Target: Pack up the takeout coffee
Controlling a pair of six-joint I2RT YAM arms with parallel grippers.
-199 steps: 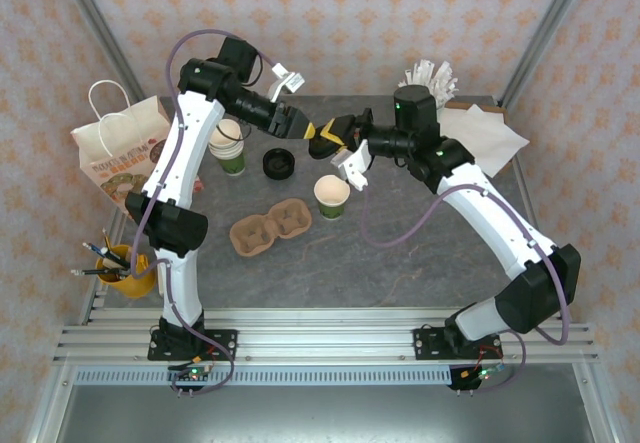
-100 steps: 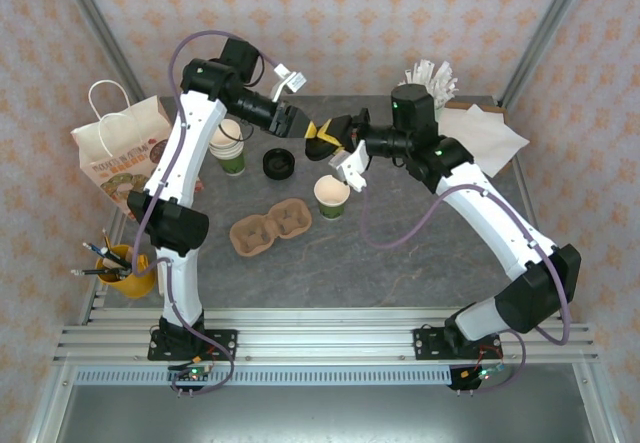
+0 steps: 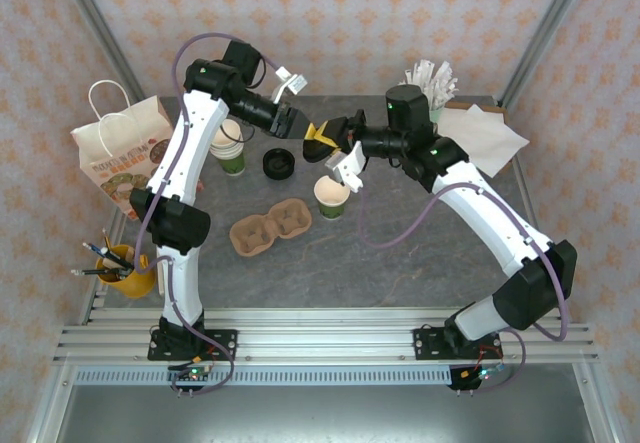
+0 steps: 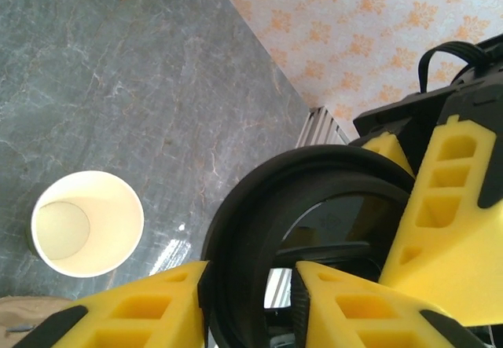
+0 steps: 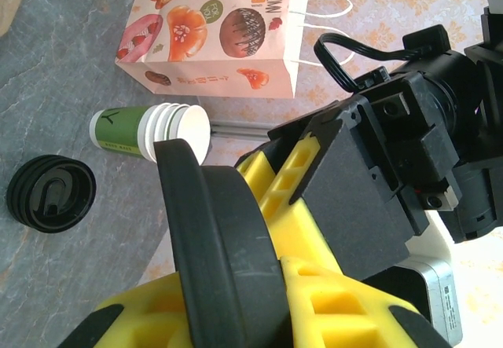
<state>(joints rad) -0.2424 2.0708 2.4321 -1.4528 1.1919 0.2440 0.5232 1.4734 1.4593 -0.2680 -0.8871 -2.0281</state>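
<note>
The right gripper holds one black lid in the air above the open takeout coffee cup.

In the overhead view the left gripper and the right gripper meet tip to tip over the grey desk. The left wrist camera shows the left arm's yellow fingers closing on the near rim of the lid. The right arm's fingers clamp the far rim at about 3 o'clock. The cup stands upright and lidless on the desk, cream inside, just at 6 o'clock of the held lid and apart from it. A second lid lies flat at the cup's 10 o'clock, with a stack of cups at its 9 o'clock. A moulded cup carrier sits at the cup's 8 o'clock.
</note>
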